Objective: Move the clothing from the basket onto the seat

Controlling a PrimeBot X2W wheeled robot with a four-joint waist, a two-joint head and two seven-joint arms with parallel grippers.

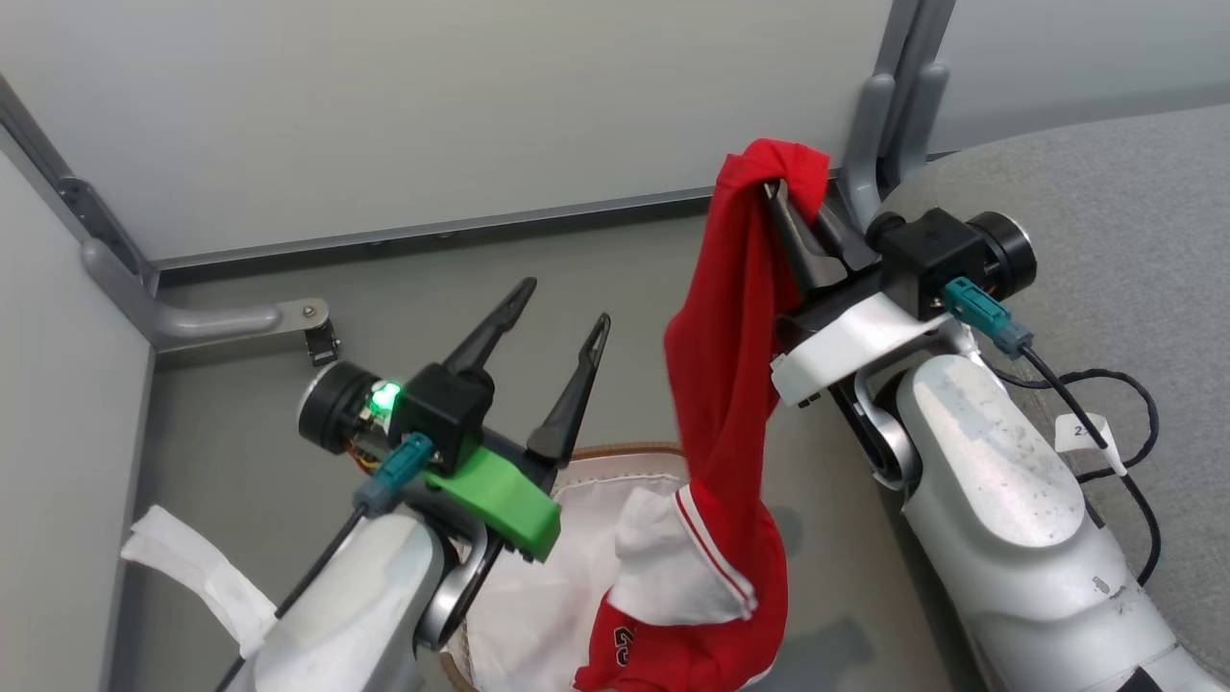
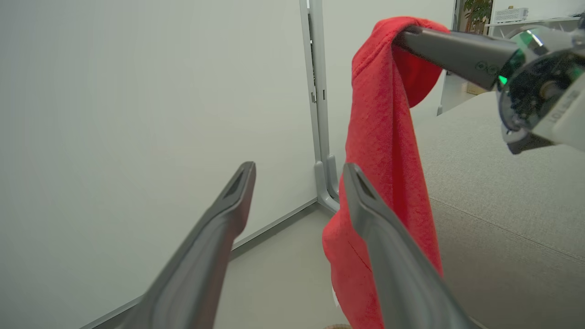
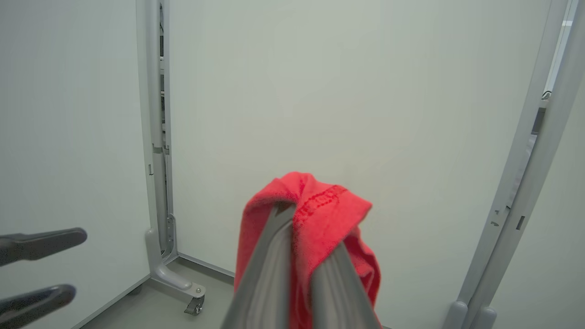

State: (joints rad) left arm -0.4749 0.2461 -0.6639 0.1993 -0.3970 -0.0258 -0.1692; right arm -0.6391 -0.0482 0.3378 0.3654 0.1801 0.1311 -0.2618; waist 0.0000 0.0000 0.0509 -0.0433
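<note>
Grip: right gripper (image 1: 776, 192) pressed together on a top fold of the clothing (image 1: 730, 384), which hangs down in a long red drape. Its lower end, with a white panel and striped trim, lies over the white liner (image 1: 538, 596) of the basket (image 1: 625, 450) and runs off the bottom edge. Nothing of it rests on the seat (image 1: 1105, 192), just beside the right arm. Left gripper (image 1: 565, 303) spread wide, holding nothing, above the basket's left side. The right wrist view gives the pinch close up, fabric bunched over both fingertips, with a castor (image 3: 194, 306) at a partition post's foot. The left wrist view shows the drape in front of the seat's side and its stitched seam. Only the head view takes in more than the basket's rim. Writing: a dark number on the low red part, apparently starting with "2", cut off; a cable tag (image 1: 1081, 432), too small to read.
</note>
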